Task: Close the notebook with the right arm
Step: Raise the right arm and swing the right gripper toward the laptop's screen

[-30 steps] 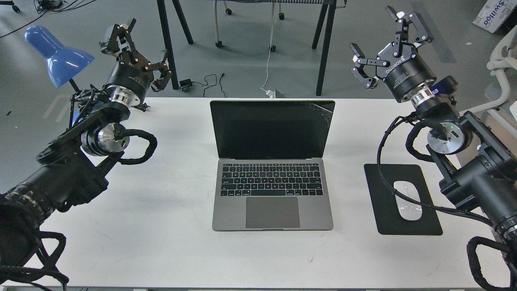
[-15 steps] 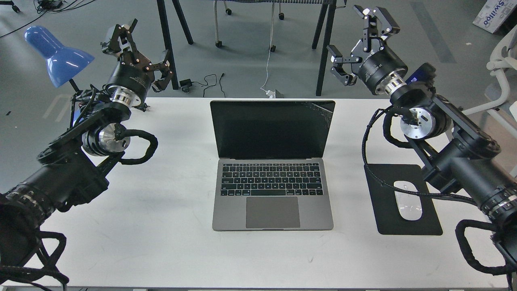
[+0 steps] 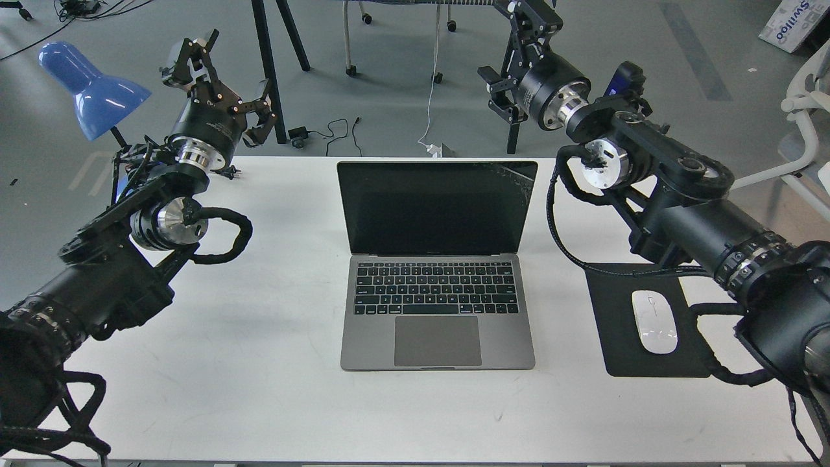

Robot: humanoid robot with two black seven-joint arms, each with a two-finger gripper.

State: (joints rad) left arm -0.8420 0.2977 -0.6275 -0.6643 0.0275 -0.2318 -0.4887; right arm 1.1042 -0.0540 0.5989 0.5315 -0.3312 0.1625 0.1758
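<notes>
The notebook (image 3: 437, 305) is a space-grey laptop standing open in the middle of the white table (image 3: 259, 363), with its black screen (image 3: 438, 206) upright and facing me. My right arm (image 3: 687, 214) reaches in from the right. Its gripper (image 3: 504, 55) is open and empty, held above and behind the screen's top right corner, clear of the lid. My left gripper (image 3: 224, 81) is open and empty at the far left of the table, near the blue lamp.
A black mouse pad (image 3: 622, 363) with a white mouse (image 3: 654, 322) lies right of the notebook, partly under my right arm. A blue lamp (image 3: 91, 87) stands at the far left. Black table legs (image 3: 519, 84) and cables (image 3: 337, 130) are on the floor behind.
My right arm has swung left and away from me, carrying its open gripper from farther right to above the screen's top right corner. The left arm and the notebook have not moved.
</notes>
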